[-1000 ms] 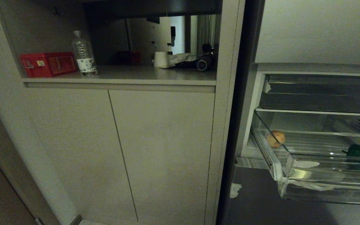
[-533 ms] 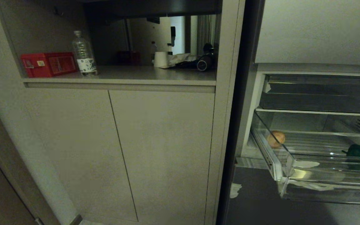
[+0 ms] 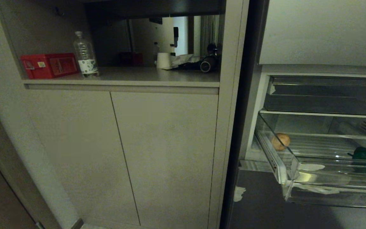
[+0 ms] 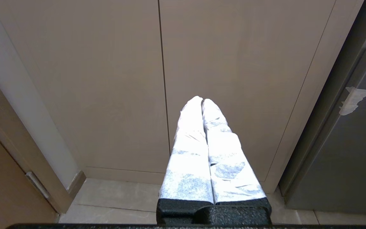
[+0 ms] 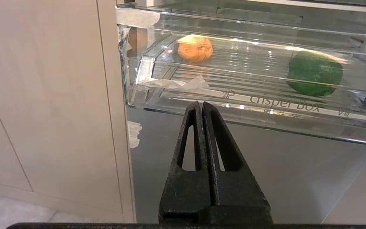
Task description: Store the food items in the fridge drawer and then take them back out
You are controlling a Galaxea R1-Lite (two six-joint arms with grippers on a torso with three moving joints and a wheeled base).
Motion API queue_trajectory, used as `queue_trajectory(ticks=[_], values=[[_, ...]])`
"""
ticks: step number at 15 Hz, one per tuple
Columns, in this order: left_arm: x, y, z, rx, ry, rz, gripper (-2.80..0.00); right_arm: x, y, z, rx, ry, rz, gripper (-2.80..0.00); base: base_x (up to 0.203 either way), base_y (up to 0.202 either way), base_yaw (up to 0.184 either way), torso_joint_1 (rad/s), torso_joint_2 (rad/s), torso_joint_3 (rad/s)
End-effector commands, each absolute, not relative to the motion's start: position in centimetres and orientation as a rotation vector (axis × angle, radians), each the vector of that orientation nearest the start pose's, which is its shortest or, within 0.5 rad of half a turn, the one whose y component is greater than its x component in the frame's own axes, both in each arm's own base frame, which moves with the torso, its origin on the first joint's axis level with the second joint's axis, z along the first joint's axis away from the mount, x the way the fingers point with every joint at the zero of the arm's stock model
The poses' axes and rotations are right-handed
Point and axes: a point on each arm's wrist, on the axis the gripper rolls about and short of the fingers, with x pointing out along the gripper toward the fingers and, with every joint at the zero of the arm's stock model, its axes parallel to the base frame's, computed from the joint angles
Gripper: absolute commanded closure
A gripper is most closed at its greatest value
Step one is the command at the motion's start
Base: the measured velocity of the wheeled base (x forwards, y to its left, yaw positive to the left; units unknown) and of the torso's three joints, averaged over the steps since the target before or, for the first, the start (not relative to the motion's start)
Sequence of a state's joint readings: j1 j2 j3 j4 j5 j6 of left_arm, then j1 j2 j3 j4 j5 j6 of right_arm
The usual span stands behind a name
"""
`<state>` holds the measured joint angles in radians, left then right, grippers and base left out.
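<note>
The fridge drawer [image 3: 329,178] stands pulled out at the lower right of the head view, its clear bin open. Inside, the tan potato [image 3: 280,141] lies near the bin's left wall and the dark green item [image 3: 364,154] sits well apart from it, toward the frame's right edge. Neither arm shows in the head view. The right end effector [image 5: 201,105] has its black fingers pressed together, empty, pointing at the bin's clear front just below the potato. The left end effector [image 4: 202,101] — white-wrapped fingers closed, empty — faces the beige cabinet doors [image 3: 164,152] beside the fridge. Upper left, a shelf [image 3: 122,81] carries a red box [image 3: 49,65] and a water bottle [image 3: 85,55].
</note>
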<state>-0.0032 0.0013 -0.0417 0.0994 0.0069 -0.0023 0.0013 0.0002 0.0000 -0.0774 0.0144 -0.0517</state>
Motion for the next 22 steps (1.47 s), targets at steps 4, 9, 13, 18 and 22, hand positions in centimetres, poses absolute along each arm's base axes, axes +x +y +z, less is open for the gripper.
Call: queue_trajectory(ticks=[4, 9, 13, 18, 22], values=[[-2.62, 0.03, 7.71, -0.003, 0.058, 0.005, 0.00, -2.08, 0.03, 7.51, -0.043, -0.051, 0.017, 0.00, 0.000, 0.000, 0.000, 0.000, 0.00, 0.000], [-2.62, 0.02, 7.71, -0.003, 0.058, 0.003, 0.00, -2.08, 0.03, 7.52, -0.034, -0.052, 0.016, 0.00, 0.000, 0.000, 0.000, 0.000, 0.00, 0.000], [-2.61, 0.02, 7.67, -0.003, 0.060, 0.003, 0.00, -2.08, 0.03, 7.52, -0.028, -0.052, 0.016, 0.00, 0.000, 0.000, 0.000, 0.042, -0.09, -0.054], [-2.62, 0.02, 7.68, -0.003, 0.059, 0.004, 0.00, -2.08, 0.03, 7.52, -0.040, -0.053, 0.017, 0.00, 0.000, 0.000, 0.000, 0.206, -0.50, -0.292], [-2.61, 0.03, 7.68, -0.003, 0.060, 0.005, 0.00, -2.08, 0.03, 7.52, -0.028, -0.052, 0.016, 0.00, 0.000, 0.000, 0.000, 0.254, -0.58, -0.332]])
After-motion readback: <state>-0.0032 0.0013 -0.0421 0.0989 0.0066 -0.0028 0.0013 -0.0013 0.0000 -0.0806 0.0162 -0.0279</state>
